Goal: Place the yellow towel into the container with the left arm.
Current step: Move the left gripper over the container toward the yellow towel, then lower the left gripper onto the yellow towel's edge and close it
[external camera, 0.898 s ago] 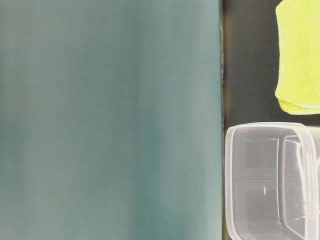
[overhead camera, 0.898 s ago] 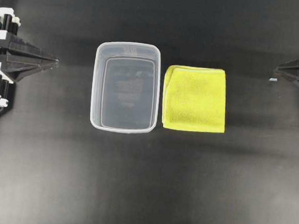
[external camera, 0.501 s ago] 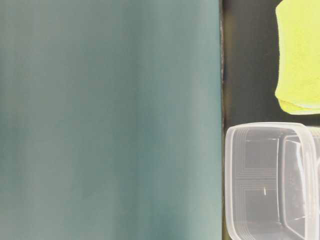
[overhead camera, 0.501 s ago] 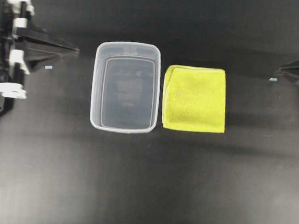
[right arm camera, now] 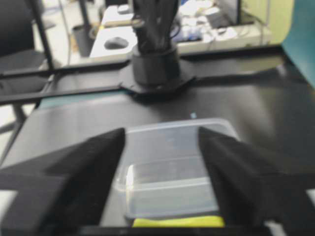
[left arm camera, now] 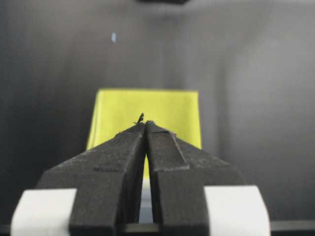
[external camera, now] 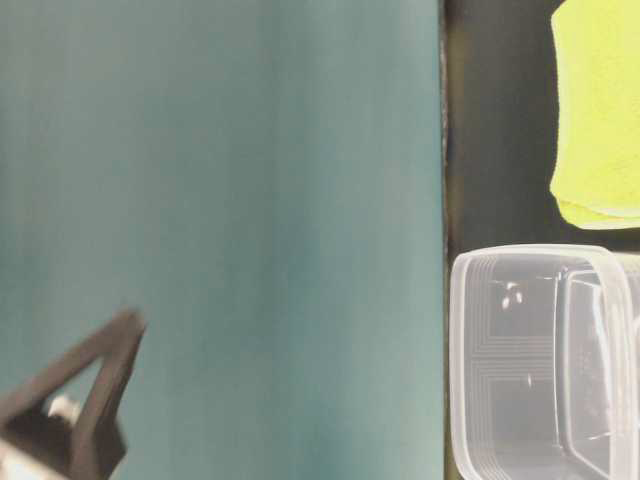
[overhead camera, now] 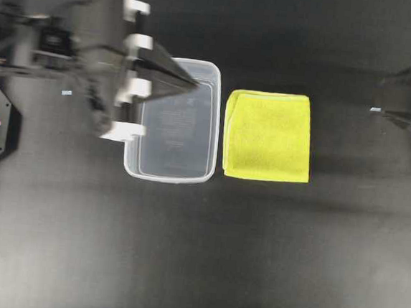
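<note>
Overhead: your left gripper (overhead camera: 194,85) hangs over the container (overhead camera: 206,125), jaws pressed together, nothing held. The yellow towel (overhead camera: 267,136) lies flat on the table (overhead camera: 197,254), just beside the tub on its far side from that arm, apart from the tip. This reads as the approach step; grasp not yet begun. Next move calls for spreading the jaws, carrying on past the tub and coming down on the towel. Count: one towel, one container, two arms; the right gripper (overhead camera: 383,97) sits at the frame edge.

Table level: one tub wall, one towel corner, one dark gripper tip low left.

Left wrist: closed fingers (left arm camera: 162,162) point straight at the towel.

Right wrist: right jaws stand wide apart, framing the tub; a sliver of towel below.
</note>
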Controlling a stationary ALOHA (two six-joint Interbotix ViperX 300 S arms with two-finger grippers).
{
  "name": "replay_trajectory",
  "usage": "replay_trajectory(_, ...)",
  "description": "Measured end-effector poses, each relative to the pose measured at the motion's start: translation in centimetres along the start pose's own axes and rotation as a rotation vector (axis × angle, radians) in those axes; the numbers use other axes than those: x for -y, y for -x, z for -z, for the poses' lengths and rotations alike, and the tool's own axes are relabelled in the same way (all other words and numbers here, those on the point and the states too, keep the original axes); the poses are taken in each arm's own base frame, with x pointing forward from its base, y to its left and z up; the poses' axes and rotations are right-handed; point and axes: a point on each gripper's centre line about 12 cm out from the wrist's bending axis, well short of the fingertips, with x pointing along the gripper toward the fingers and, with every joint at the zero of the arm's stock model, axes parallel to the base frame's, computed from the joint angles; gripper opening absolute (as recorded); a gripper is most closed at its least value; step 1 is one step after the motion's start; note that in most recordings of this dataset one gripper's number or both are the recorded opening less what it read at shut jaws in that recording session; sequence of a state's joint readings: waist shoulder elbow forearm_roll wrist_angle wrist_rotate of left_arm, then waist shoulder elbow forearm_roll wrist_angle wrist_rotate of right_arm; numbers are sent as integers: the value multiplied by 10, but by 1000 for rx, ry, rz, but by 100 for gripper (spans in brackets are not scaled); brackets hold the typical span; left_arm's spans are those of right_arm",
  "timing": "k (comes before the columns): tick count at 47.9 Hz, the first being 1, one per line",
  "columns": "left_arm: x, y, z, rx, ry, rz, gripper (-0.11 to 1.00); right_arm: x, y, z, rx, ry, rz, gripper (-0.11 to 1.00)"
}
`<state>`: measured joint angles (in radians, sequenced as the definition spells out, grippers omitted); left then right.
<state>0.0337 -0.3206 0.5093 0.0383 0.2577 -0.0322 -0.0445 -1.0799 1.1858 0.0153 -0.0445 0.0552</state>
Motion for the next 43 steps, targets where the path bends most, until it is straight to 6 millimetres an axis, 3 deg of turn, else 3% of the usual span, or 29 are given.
replay_trajectory(4, 0, -23, -6, -90, 1, -1, 2, 1, 6, -5, 25, 0, 7, 77)
replay_trajectory(9, 0, -48, -12, -166, -10, -4, 9, 1, 13, -9, 50, 0, 5, 77)
replay_trajectory(14, 0, -71, -16, -202, -40, -2, 33, 1, 19, -11, 54, 0, 5, 76)
replay_trajectory(19, 0, -97, -16, -239, -90, 3, 67, 1, 23, -11, 51, 0, 4, 76)
replay_trajectory(24, -2, -124, -9, -315, -125, 6, 88, 0, 26, -12, 56, -2, 4, 76)
replay_trajectory(33, -6, -172, 28, -522, -130, 12, 90, 0, 26, -13, 60, 0, 4, 76)
replay_trajectory(43, -4, -216, 70, -638, -127, 21, 90, 0, 28, -14, 69, 0, 3, 76)
